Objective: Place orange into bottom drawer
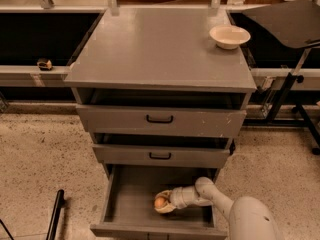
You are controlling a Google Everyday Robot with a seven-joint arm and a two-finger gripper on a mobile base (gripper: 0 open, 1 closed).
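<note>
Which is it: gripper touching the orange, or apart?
Touching. The camera view shows the gripper opening around the orange, no gap between them, low inside the open bottom drawer.

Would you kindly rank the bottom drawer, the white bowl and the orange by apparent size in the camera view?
Largest: bottom drawer.
Then: white bowl.
Smallest: orange, being released by the gripper inside that drawer.
The gaps are plain; no ties.

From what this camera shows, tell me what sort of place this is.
Probably a lab or workshop: a grey three-drawer cabinet on speckled hard floor, long metal-framed benches behind. The cream gripper is releasing a small round orange inside the open bottom drawer.
</note>
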